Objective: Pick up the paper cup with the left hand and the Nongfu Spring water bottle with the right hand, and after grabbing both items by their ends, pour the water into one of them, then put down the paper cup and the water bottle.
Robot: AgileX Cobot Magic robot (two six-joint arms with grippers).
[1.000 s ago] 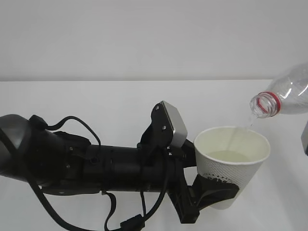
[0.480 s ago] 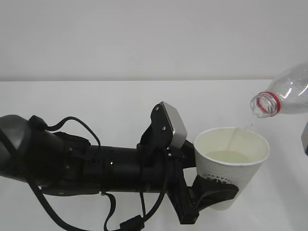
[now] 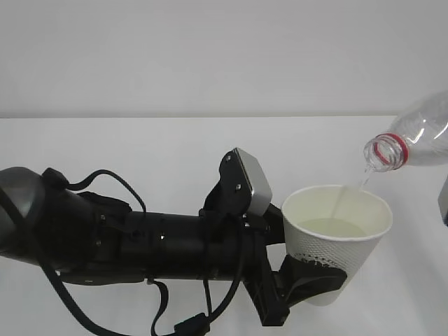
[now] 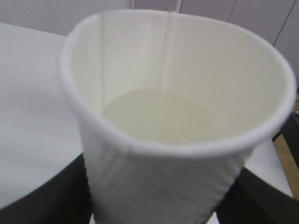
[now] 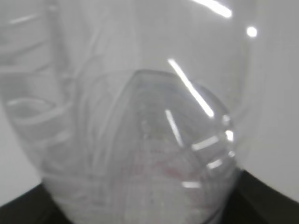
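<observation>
Left hand (image 3: pixel 308 276) jaws clamp the paper cup (image 3: pixel 337 234) low on its wall, upright above the worktop (image 3: pixel 140 147). Right jaws grip the tilted Nongfu Spring water bottle (image 3: pixel 413 143) by its base; water (image 3: pixel 341 201) trickles into the cup.

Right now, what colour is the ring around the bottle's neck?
Red, around the neck ring of the clear water bottle; the exterior view shows it best.

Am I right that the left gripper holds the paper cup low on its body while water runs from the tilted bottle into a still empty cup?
Not quite: the paper cup is not empty. The left wrist view shows water pooled in its bottom. The rest stands: left gripper low on the cup, bottle tilted and pouring.
</observation>
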